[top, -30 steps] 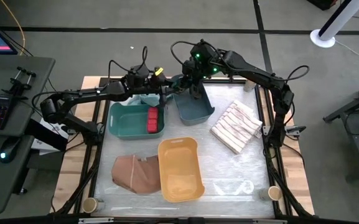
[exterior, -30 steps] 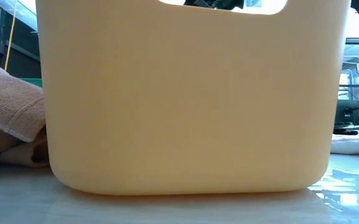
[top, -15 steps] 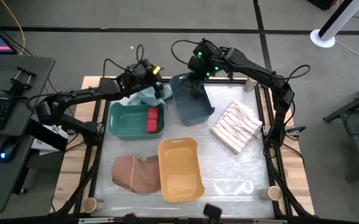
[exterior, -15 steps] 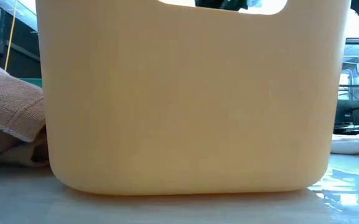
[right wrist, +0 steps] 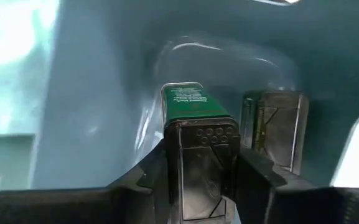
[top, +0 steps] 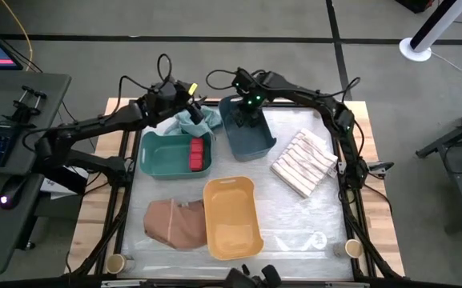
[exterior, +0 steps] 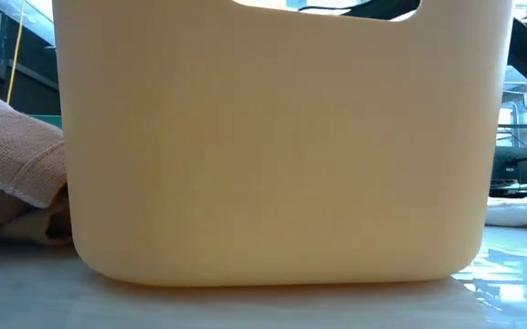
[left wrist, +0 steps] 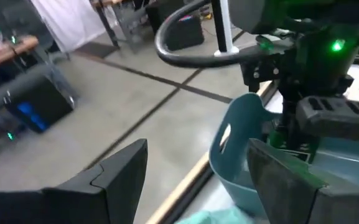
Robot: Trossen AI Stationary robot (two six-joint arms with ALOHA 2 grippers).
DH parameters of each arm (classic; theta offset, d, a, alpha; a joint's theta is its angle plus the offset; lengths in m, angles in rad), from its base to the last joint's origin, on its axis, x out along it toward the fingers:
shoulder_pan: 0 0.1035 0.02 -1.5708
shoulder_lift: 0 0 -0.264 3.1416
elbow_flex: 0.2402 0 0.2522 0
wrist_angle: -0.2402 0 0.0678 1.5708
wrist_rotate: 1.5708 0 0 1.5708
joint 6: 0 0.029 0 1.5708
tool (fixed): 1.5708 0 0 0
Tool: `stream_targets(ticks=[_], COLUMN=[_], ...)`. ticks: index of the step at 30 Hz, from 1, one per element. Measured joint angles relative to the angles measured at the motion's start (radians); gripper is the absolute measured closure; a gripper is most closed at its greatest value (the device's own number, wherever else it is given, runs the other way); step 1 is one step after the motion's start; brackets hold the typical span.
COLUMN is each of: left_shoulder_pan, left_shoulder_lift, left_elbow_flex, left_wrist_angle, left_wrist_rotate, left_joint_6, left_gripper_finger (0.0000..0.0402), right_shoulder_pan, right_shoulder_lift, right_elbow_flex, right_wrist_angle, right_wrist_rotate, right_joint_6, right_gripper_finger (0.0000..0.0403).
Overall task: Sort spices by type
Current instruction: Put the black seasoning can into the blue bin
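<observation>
My right gripper (top: 247, 114) reaches down into the blue bin (top: 251, 142) and is shut on a dark grey spice tin (right wrist: 198, 124) with a green label. A second dark tin (right wrist: 279, 130) stands beside it on the bin's floor. Red spice boxes (top: 197, 154) lie in the green bin (top: 166, 156) at its right end. My left gripper (top: 189, 98) hangs open over the teal cloth (top: 194, 122) at the far edge, with nothing between its fingers (left wrist: 126, 177). My right gripper pinches the dark grey tin by its two narrow sides (right wrist: 173, 143) between the two fingers. The fingers come from above, pointing steeply down into the blue bin. The tin's green-labelled end (right wrist: 188, 99) sticks out past the fingertips toward the bin's floor; whether it touches, I cannot tell.
A yellow bin (top: 232, 216) stands near the front middle and fills the low view (exterior: 272, 146). A brown cloth (top: 173, 222) lies left of it and a striped cloth (top: 304, 162) lies at the right. Bare table shows at the front right.
My right gripper has sunk into the blue bin with the tin and its wrist has rolled. My left gripper has drawn back from the green bin's far right corner, going up and toward the table's far left.
</observation>
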Motion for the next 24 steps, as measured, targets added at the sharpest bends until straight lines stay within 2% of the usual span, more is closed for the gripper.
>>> stream_targets(ticks=[7, 17, 24], left_shoulder_pan=[0.0, -0.002, -0.002], left_shoulder_lift=[-0.002, -0.002, -0.002], left_elbow_flex=[0.0, 0.0, 0.0], left_wrist_angle=[-0.036, -0.037, -0.037], left_wrist_rotate=[0.0, 0.0, 0.0], left_joint_6=[-0.056, -0.026, -0.027], left_gripper_finger=[0.0143, 0.0143, 0.0143], right_shoulder_pan=[0.008, 0.006, 0.004], right_shoulder_lift=[0.017, 0.017, 0.016], right_elbow_flex=[0.0, 0.0, -0.028], right_wrist_angle=[-0.01, -0.033, -0.058], right_wrist_rotate=[0.142, 0.115, 0.119], right_joint_6=[0.096, 0.105, 0.106], right_gripper_finger=[0.0282, 0.028, 0.0246])
